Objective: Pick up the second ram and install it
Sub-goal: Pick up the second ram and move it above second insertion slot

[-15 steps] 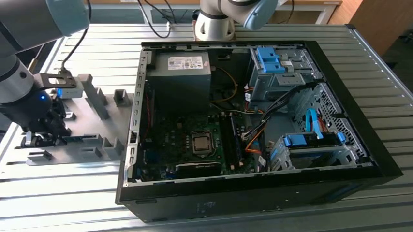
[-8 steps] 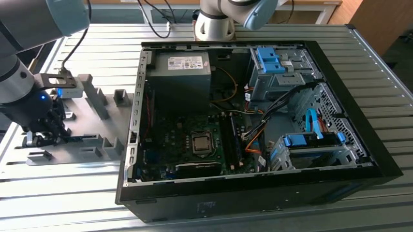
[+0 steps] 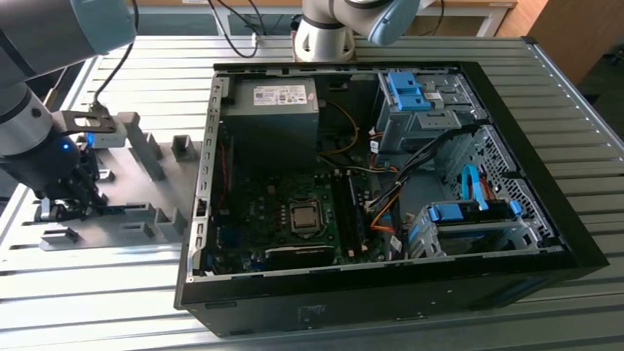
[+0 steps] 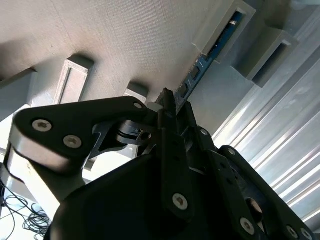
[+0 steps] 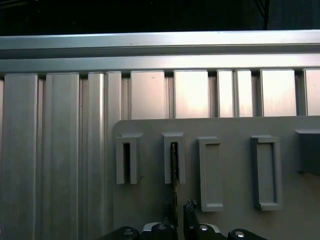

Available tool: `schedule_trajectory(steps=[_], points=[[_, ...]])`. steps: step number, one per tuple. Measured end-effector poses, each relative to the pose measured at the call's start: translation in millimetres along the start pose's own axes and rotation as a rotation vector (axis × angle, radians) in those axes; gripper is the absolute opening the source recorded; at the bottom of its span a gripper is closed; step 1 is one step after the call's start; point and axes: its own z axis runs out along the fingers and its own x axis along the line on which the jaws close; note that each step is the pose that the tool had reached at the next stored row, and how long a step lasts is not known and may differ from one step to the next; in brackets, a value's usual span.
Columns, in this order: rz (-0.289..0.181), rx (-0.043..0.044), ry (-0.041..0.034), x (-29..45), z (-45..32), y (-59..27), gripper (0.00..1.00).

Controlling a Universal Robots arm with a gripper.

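1. Gripper (image 3: 66,199) is positioned over the fixture plate (image 3: 131,186), beside the computer case (image 3: 390,307).
2. The second ram (image 4: 210,50) is seated edgewise in its slot (image 5: 174,139); its long axis is straddled by fingers (image 5: 190,211) set narrowly apart, seemingly unclamped.

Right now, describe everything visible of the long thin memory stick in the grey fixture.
The long thin memory stick stands on edge, its far end in the slot of a grey plastic fixture block. Its board looks blue-green with small dark parts in the second wrist view; the first wrist view shows a thin dark edge. The black gripper is at its near end.
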Motion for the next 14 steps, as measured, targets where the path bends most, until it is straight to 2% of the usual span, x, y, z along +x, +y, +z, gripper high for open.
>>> schedule_trajectory(steps=[14], points=[[0.0,0.0013,-0.0001,-0.2,1.3,2.8,0.23]])
